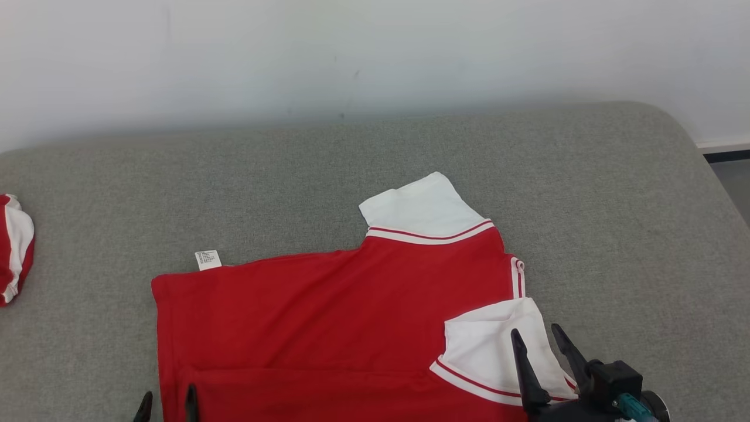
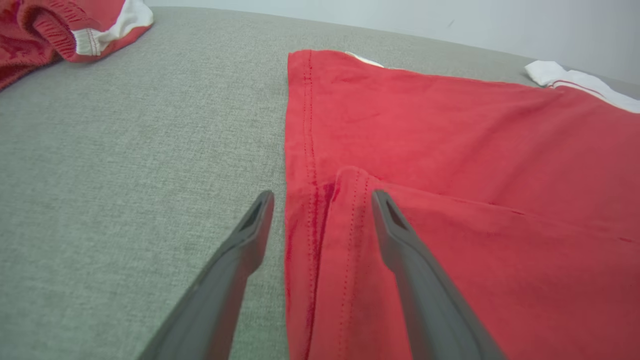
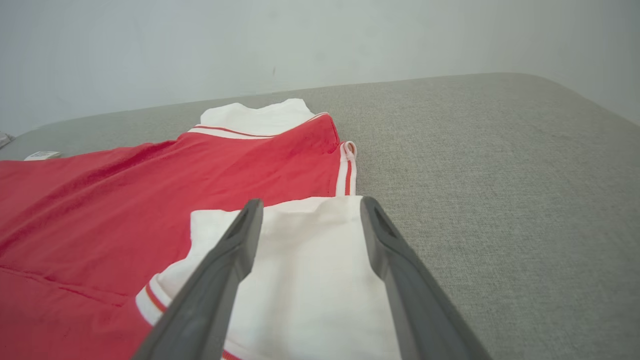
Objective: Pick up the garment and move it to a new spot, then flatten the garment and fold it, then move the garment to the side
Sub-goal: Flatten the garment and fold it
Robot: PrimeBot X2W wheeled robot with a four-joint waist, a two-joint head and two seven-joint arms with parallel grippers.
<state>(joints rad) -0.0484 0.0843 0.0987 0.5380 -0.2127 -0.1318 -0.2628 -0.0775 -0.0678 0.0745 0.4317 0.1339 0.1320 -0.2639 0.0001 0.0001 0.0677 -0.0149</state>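
Note:
A red shirt [image 1: 328, 316] with white sleeves lies spread on the grey cushion, one long side folded over. One white sleeve [image 1: 422, 208] points toward the wall; the other white sleeve [image 1: 498, 346] is folded onto the red body. My right gripper [image 1: 536, 337] hovers open over that folded sleeve [image 3: 305, 280], nothing between its fingers. My left gripper [image 1: 167, 398] sits open at the shirt's hem corner, straddling the folded red edge [image 2: 325, 210] without closing on it. A white label [image 1: 207, 259] sticks out at the far hem.
A second red and white garment [image 1: 14, 249] lies bunched at the cushion's left edge, also the crumpled cloth [image 2: 55, 30] in the left wrist view. The grey cushion [image 1: 615, 234] runs to a white wall behind; its right edge drops to the floor [image 1: 732, 181].

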